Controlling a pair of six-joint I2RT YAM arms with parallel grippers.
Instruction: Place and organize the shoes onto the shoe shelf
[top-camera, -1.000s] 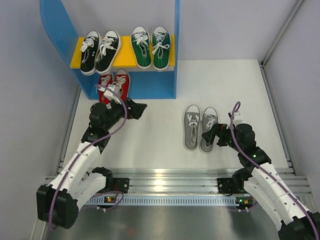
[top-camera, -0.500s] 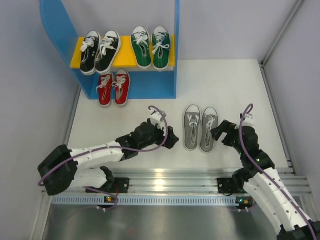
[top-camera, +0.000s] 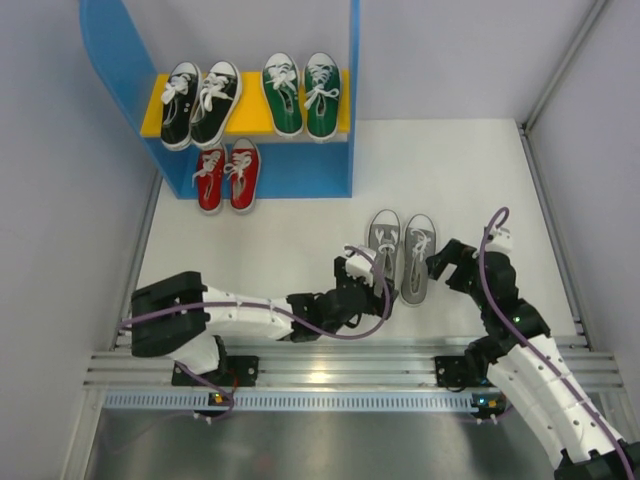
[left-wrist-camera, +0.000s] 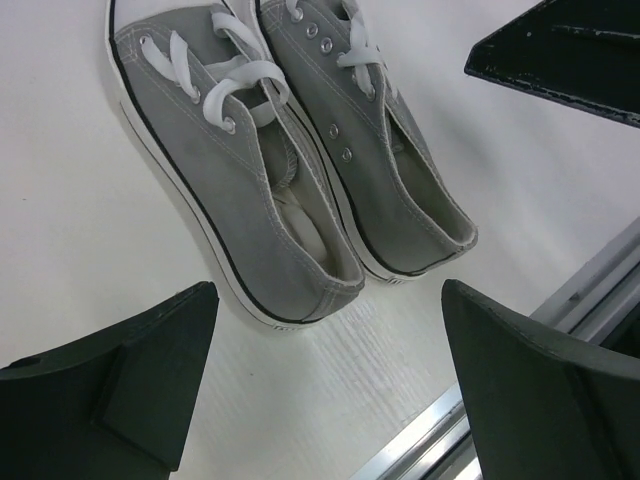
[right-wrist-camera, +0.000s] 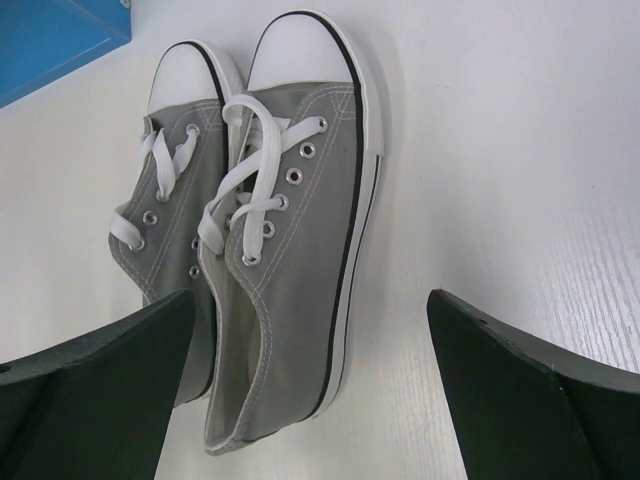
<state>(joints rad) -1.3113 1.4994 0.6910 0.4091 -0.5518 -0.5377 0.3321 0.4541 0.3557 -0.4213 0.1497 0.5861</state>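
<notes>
Both sets of fingers are spread wide and hold nothing. The left gripper (left-wrist-camera: 328, 300) hovers at the heel end of the grey pair (top-camera: 400, 255), with the heels lying between its fingers and no contact visible. The right gripper (right-wrist-camera: 310, 300) hangs just off the same pair's right side, also clear of it.

This looks like the approach to the last pick. The grey pair lies on the table, while the black pair (top-camera: 200, 103), green pair (top-camera: 302, 95) and red pair (top-camera: 228, 178) sit on the shelf (top-camera: 300, 175), which stands beyond the grey toes and to the left.

Next, the fingers should drop, close on the heels, and carry the pair to the bare lower half nearest it.
</notes>
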